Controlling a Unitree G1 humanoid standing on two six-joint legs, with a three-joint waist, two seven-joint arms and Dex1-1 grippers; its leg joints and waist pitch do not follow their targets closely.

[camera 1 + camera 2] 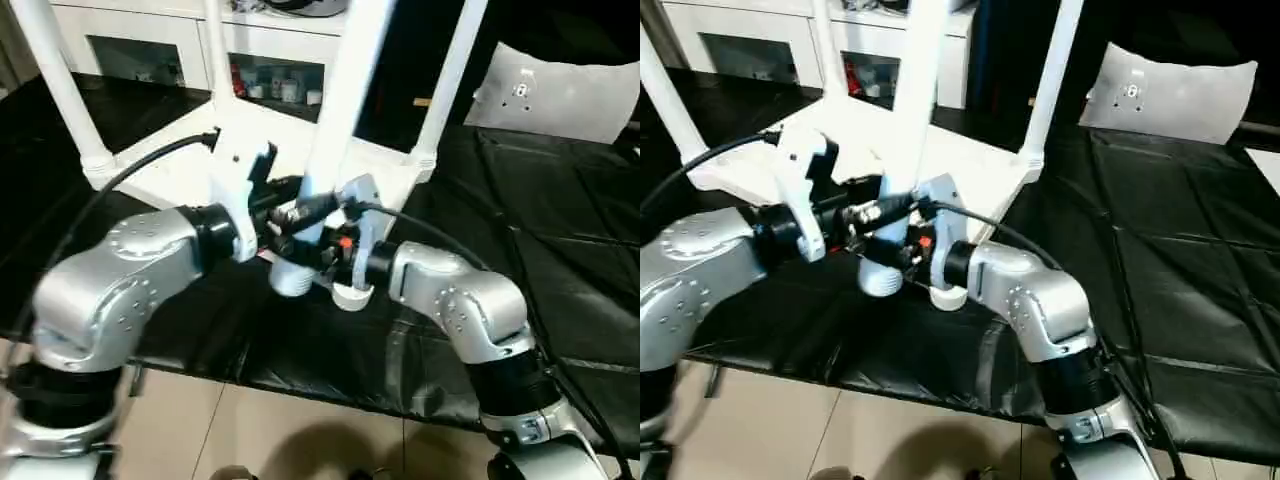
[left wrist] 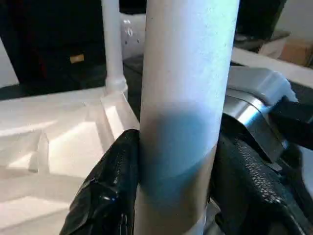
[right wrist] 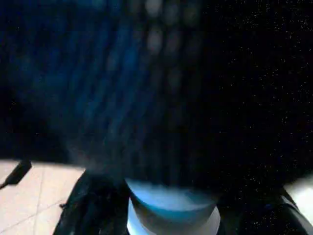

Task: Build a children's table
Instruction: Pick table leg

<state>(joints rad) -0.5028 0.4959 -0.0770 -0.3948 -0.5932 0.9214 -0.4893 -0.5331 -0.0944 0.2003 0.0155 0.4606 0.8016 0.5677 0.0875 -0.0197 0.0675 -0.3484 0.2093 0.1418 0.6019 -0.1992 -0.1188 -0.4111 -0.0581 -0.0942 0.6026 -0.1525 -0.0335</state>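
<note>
1. The white table top (image 1: 190, 175) lies upside down on a work surface covered in black sheeting (image 1: 560, 270), its ribbed underside facing up.
2. Three legs already stand upright in corner sockets: one at the far left (image 1: 55, 80), one at the back (image 1: 215, 50) and one at the right (image 1: 445, 90).
3. The fourth leg (image 1: 340, 110) rises at the near corner, between the two grippers, with its lower end above the black sheeting.
4. The left gripper (image 2: 176, 196) is clamped around this leg; in the left wrist view a black finger (image 2: 110, 186) presses against each side of the white tube.
5. The right gripper (image 3: 171, 205) grips the thick bottom end of the same leg, a black finger (image 3: 93, 205) on either side of it in the right wrist view.
6. Black cables (image 1: 130, 170) run from both wrists across the silver forearms.
7. Behind the table stands a white cabinet (image 1: 260, 60) with small items on its shelves.
8. A grey-white cushion-like panel (image 1: 555, 85) rests on the black sheeting at the far right, well apart from the table.
</note>
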